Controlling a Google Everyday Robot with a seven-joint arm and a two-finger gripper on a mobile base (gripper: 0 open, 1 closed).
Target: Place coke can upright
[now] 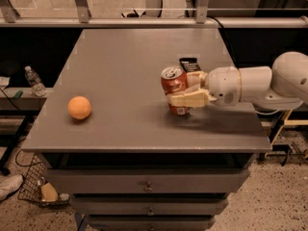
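Note:
The coke can (174, 86) is red with a silver top and stands nearly upright on the grey table (120, 81), right of centre, its base on or just above the surface. My gripper (183, 91) reaches in from the right and is shut on the can, with one beige finger (188, 100) across the can's front and the other behind it. The white arm (255, 84) extends to the right edge of the view.
A round orange fruit (79, 108) lies near the table's front left. A flat black packet (189, 64) lies just behind the gripper. Drawers sit under the table. A water bottle (34, 81) stands on a low shelf at the left.

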